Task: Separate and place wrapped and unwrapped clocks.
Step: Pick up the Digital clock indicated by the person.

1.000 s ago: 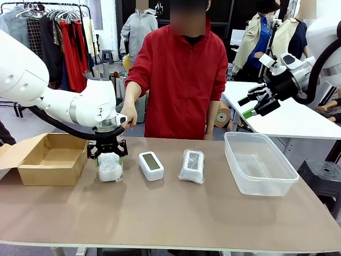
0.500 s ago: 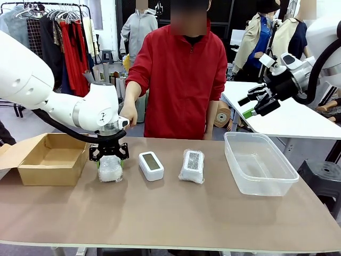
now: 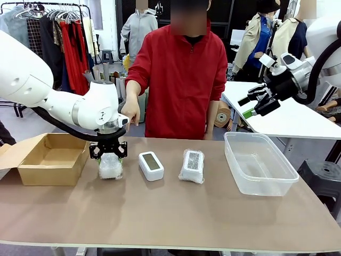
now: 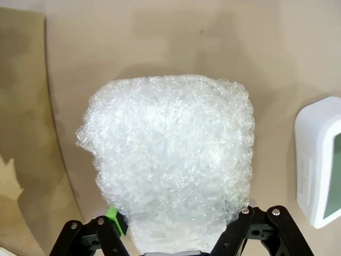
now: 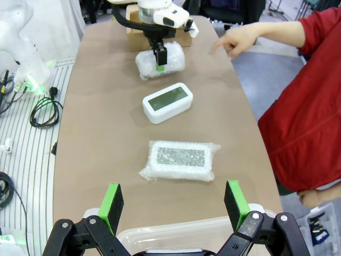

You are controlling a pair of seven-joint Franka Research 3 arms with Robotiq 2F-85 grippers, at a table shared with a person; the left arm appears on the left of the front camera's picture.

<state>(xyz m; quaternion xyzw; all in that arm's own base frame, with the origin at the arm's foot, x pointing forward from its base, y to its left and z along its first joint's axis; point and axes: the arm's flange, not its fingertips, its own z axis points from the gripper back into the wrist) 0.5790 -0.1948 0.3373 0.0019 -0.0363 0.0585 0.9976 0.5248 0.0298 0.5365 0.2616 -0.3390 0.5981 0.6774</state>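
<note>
- Front view: three rounded-rectangle clocks lie in a row on the matte tan bench (image 3: 170, 213), nearer its far edge than its near one.
- The first wrapped clock (image 3: 110, 169) (image 4: 170, 160) (image 5: 173, 64) is a puffy bundle of crinkly, translucent bubble wrap. It sits toward the bench's left end, just beside an open brown cardboard box (image 3: 50, 175).
- The bare clock (image 3: 151, 166) (image 4: 319, 165) (image 5: 167, 101) is smooth white plastic with a grey screen facing up, and lies in the middle of the row.
- The second wrapped clock (image 3: 192, 166) (image 5: 181, 159) lies flat in a thinner clear wrap, and a speckled grey face shows through it.
- A clear, rounded-corner plastic tub (image 3: 266, 186) stands at the bench's right end.
- The left claw (image 3: 110, 160) (image 4: 176, 234) points straight down and is clamped, still mostly open, across the short width of the first wrapped clock, its black fingers pressing into the wrap on both sides.
- The right claw (image 3: 246, 106) (image 5: 173, 202) hangs high off the right end of the bench, its green-padded jaws spread wide and holding nothing.
- All three clocks have their long axis running from the bench's near edge toward its far edge; the bare clock is turned slightly off that line.
- A person in a red top stands at the far edge, one hand (image 3: 130, 112) (image 5: 237, 38) held above the bench near the left claw.
</note>
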